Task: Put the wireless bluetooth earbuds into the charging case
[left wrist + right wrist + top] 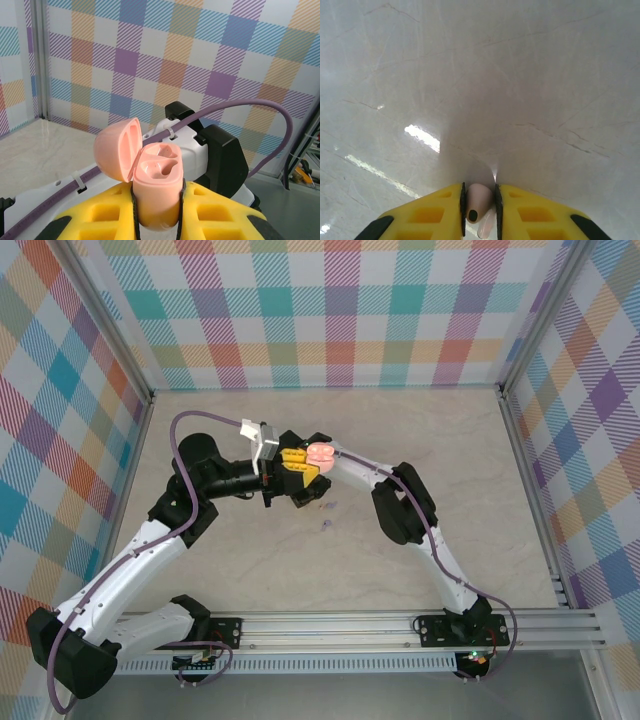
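Pinching a pinkish earbud [478, 204] in the closed right gripper [480, 197], dark-tipped end toward the camera, pale counter [520, 75] beyond. Clamping the case [155, 180] upright in the left gripper [157, 215], lid [117, 147] swung open to 9 o'clock, both wells apparently empty. Likely mid-pickup: later, carry the earbud over a well, match its tilt, seat gently. From above, case [320, 453] mid-counter, lilac bud [327, 525] loose at its 6 o'clock. Ample room to the wall [330, 320] at 12; little between the wrists.

Bright, even light; glare streaks on table [422, 138]
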